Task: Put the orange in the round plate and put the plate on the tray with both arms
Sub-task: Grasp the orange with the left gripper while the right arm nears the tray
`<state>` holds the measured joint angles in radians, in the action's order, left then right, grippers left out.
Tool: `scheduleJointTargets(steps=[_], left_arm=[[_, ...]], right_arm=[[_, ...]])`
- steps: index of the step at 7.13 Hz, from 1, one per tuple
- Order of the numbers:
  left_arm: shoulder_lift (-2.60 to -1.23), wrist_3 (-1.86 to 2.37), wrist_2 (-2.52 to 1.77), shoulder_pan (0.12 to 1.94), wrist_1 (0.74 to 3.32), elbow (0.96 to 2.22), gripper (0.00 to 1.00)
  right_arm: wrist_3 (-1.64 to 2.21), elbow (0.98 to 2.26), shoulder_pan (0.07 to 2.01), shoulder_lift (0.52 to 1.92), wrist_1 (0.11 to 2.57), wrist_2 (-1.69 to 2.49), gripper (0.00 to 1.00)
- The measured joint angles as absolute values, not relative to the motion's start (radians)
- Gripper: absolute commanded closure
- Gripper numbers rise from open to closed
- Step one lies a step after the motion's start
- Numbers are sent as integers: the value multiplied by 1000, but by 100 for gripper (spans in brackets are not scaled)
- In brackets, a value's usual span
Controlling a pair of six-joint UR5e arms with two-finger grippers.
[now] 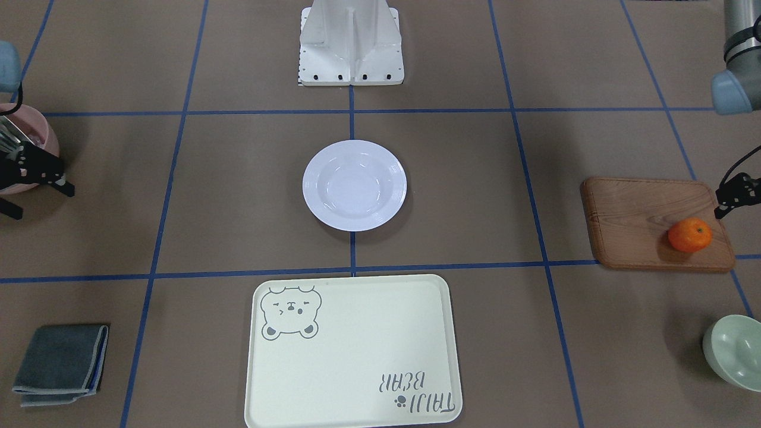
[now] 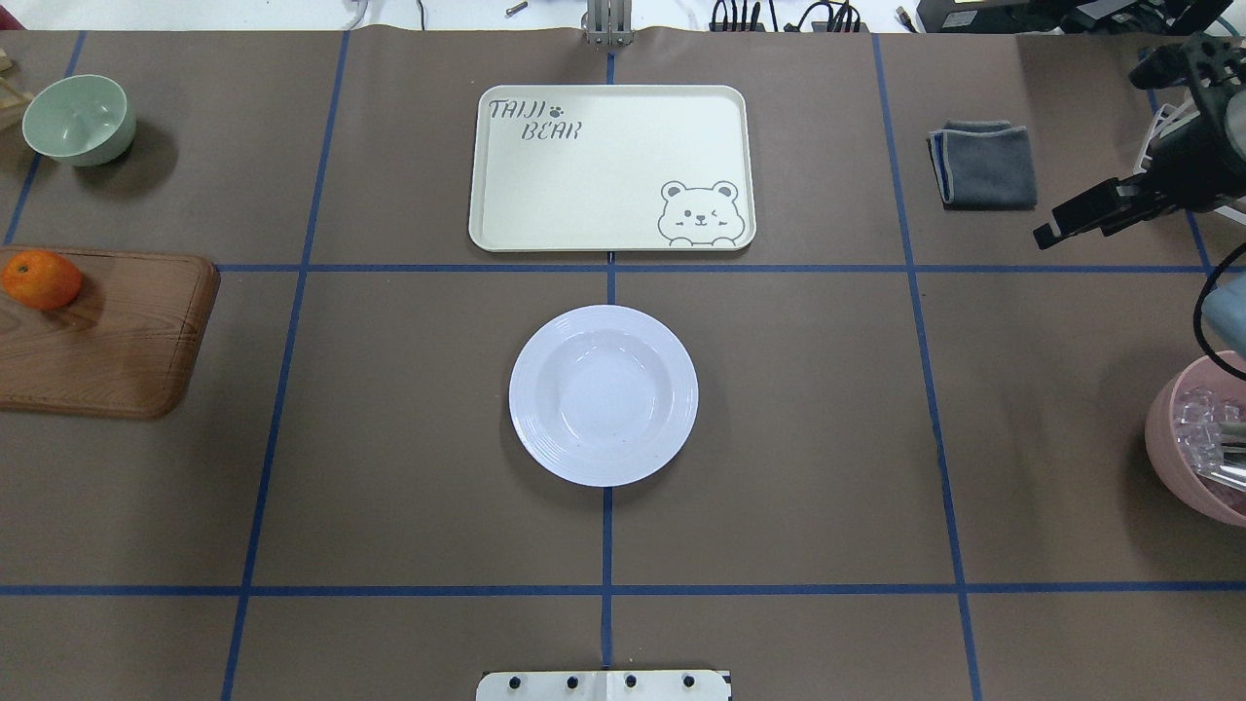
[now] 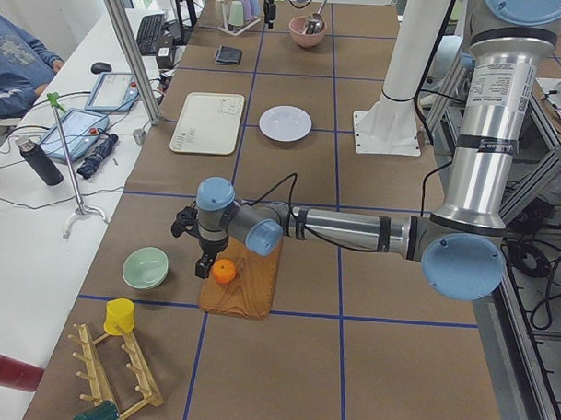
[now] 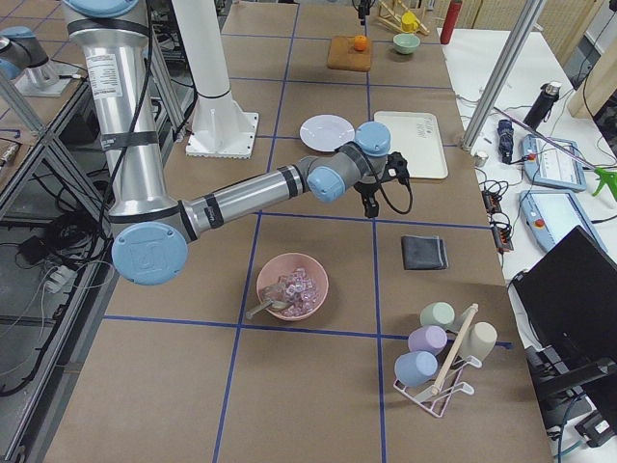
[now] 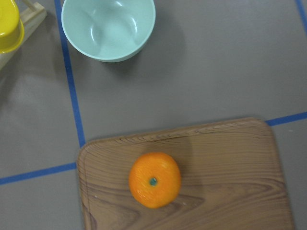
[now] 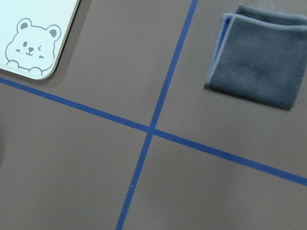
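The orange [image 1: 689, 235] lies on a brown wooden board [image 1: 642, 220] at the table's end on my left. My left gripper [image 1: 730, 205] hangs just above and beside it, apart from it and open; only one finger shows at the frame edge. In the left wrist view the orange [image 5: 154, 179] sits right below the camera. The white round plate [image 1: 354, 185] rests empty at the table's middle. Beyond it lies the cream tray [image 1: 357, 351], also empty. Far off on the other side, my right gripper [image 1: 37, 199] hovers open and holds nothing.
A pale green bowl [image 1: 734, 351] stands near the board. A pink bowl [image 2: 1197, 448] with clear pieces and a utensil sits under my right arm. A folded grey cloth [image 2: 983, 164] lies to the right of the tray. The robot's white base [image 1: 351, 41] stands behind the plate.
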<state>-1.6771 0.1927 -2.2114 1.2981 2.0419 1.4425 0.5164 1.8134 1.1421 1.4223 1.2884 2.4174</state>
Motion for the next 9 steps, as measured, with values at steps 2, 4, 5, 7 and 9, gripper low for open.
scheduleJointTargets(steps=[2,4,5,7,9], left_arm=[[-1691,193,-2212,1241,2100,1364,2],[-1728,197,-2214,1202,2108,1307,2],[-1740,197,-2215,1189,2108,1287,2],[-1755,199,-2215,1169,2108,1263,97],[-1761,206,-2239,1165,2105,1260,100]], right_arm=[[684,1852,1042,1386,1287,2360,0],[851,1880,947,1323,1289,2264,0],[912,1883,915,1293,1290,2239,0],[948,1884,890,1271,1290,2218,0],[959,1884,882,1264,1290,2210,0]])
